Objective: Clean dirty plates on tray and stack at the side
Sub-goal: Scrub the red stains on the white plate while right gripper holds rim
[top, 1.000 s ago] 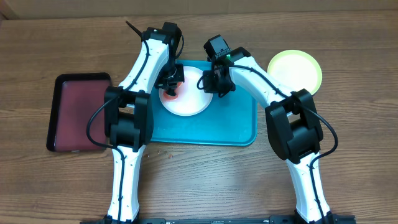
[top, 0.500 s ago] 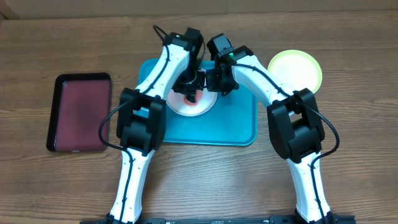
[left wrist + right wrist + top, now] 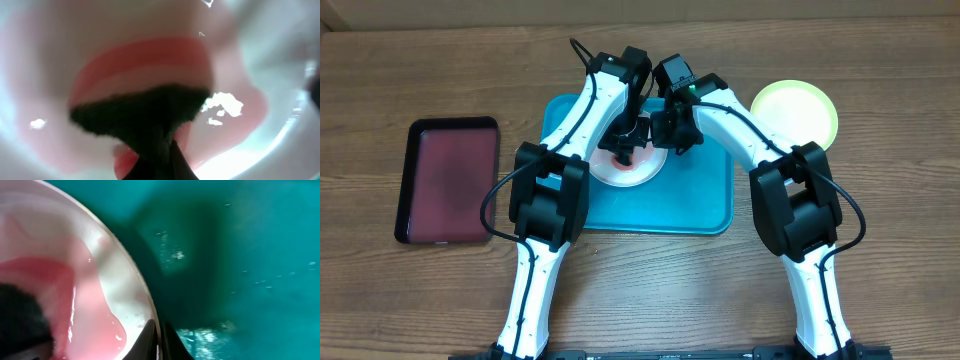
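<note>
A white plate point(image 3: 640, 176) with a wet red smear point(image 3: 622, 160) lies on the turquoise tray point(image 3: 692, 203). My left gripper point(image 3: 624, 148) is over the plate's middle, shut on a black fuzzy pad point(image 3: 140, 116) that presses on the smear point(image 3: 150, 60). My right gripper point(image 3: 666, 137) is shut on the plate's right rim, seen in the right wrist view point(image 3: 160, 335), with the white plate point(image 3: 117, 275) to its left. The yellow-green plate point(image 3: 794, 113) sits on the table to the right of the tray. The light blue plate is out of view.
A dark red, black-rimmed tray point(image 3: 448, 180) lies on the wooden table at the left. Both arms cross over the turquoise tray's far half. Bare tray floor point(image 3: 240, 255) shows to the right of the white plate.
My left arm has swung right from the plate's left side to its middle, dragging the pad and the red smear with it. In the last half second it hardly moved. The right gripper has kept its hold.
</note>
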`<action>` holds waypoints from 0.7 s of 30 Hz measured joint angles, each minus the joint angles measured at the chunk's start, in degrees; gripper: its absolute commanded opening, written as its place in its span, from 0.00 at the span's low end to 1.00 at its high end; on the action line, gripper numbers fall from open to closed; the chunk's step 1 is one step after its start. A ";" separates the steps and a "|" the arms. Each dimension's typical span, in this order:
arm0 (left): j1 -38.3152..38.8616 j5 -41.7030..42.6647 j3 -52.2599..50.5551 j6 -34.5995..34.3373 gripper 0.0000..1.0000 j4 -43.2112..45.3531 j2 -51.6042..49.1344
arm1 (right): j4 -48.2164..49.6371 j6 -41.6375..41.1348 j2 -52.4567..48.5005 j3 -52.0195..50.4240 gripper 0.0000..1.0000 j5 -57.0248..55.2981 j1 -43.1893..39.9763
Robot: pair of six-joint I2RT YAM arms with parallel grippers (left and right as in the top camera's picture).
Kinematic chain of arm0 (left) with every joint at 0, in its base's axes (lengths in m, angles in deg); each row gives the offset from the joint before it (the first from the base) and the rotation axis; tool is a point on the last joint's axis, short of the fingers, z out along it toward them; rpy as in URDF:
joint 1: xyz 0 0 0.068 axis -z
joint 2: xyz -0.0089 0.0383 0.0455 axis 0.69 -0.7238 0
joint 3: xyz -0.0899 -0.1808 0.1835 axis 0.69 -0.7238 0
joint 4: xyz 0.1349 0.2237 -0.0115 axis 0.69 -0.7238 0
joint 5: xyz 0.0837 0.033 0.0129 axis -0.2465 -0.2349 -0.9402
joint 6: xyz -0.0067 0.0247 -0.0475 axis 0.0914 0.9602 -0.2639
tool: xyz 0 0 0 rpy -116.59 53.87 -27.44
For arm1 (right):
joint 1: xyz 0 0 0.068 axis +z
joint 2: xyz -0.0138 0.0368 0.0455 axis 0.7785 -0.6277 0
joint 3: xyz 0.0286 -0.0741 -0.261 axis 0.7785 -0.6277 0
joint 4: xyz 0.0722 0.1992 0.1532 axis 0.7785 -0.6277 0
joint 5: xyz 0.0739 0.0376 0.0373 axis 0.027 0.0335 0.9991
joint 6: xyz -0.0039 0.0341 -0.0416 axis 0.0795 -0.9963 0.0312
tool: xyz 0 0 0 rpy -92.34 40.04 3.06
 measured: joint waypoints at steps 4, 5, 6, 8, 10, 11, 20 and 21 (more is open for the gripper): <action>-1.75 -4.22 1.25 -0.96 0.04 -4.33 -0.33 | 0.28 -0.15 0.00 0.00 0.04 -0.04 0.44; -2.73 -4.72 1.70 -1.09 0.04 -4.81 -0.52 | 0.28 -0.13 0.00 0.00 0.04 0.00 0.44; -3.78 -5.07 2.16 -1.20 0.04 -5.09 -0.74 | 0.28 -0.15 0.02 0.00 0.04 0.00 0.42; -6.23 -4.87 3.04 -1.42 0.04 -4.90 -1.11 | 0.28 -0.17 0.00 0.00 0.04 0.02 0.44; -8.85 -2.36 3.37 -1.75 0.04 -3.85 -1.20 | 0.31 -0.17 0.02 0.00 0.04 -0.02 0.44; -9.62 -0.70 3.37 -1.70 0.04 -3.37 -1.20 | 0.28 -0.17 0.00 0.00 0.04 0.00 0.44; -9.60 10.60 2.84 -0.31 0.04 6.19 -1.22 | 0.33 -0.20 0.00 0.00 0.04 0.00 0.42; -9.33 11.41 2.54 -0.28 0.04 6.99 -1.22 | 0.33 -0.20 0.00 0.00 0.04 0.00 0.44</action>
